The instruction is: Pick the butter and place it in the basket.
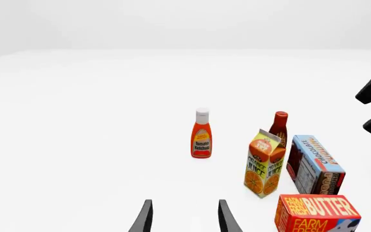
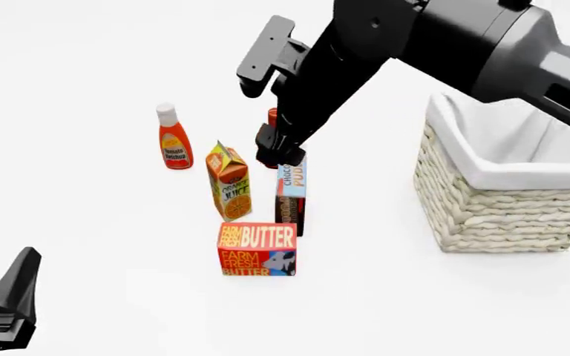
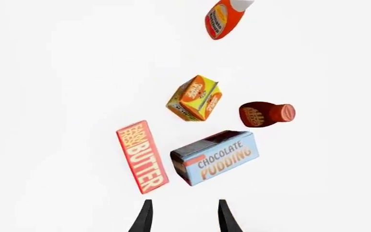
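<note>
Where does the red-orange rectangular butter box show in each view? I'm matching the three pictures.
Left wrist view: red-orange rectangular butter box, cut off by the picture's edge, in front of the chocolate pudding box.
Front view: butter box, centre, standing in front of the pudding box.
Right wrist view: seen from above, beside the pudding box.
Shared landmark: the blue chocolate pudding box.

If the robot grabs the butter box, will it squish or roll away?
Probably neither. The butter box looks like a stiff carton with flat sides, so it should not roll. It rests on a narrow side, so it could tip. Its smooth printed faces might slip a little.
</note>
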`<state>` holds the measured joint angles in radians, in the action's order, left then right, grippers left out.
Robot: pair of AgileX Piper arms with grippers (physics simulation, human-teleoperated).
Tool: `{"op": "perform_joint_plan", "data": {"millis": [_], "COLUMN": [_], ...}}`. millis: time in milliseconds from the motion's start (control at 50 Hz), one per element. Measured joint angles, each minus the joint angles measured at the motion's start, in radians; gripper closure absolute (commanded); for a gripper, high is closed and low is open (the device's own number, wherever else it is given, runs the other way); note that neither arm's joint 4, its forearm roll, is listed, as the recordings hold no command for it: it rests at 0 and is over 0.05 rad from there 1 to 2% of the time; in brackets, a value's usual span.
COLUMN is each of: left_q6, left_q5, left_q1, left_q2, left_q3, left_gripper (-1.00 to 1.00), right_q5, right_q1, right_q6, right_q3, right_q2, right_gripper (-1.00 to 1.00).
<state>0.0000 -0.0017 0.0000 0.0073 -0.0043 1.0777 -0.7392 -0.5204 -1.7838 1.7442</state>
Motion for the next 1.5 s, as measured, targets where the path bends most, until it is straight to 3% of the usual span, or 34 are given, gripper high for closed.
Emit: {"op": "perform_joint_plan", "data": {"millis": [700, 1500], "left_q6": [0.000, 0.000], "left_q5": [0.000, 0.000], "left_q1": [0.000, 0.000], "left_q2": [0.000, 0.000], "left_q3": [0.000, 0.000], "left_gripper": [-1.00, -1.00], "right_q5": [0.118, 0.141], "right_q1": [-0.044, -0.135], "right_q6": [-0.031, -0.034], "right_q3": [-0.273, -0.313], "right_q2": [0.252, 0.356], "right_gripper": [-1.00, -1.00]}}
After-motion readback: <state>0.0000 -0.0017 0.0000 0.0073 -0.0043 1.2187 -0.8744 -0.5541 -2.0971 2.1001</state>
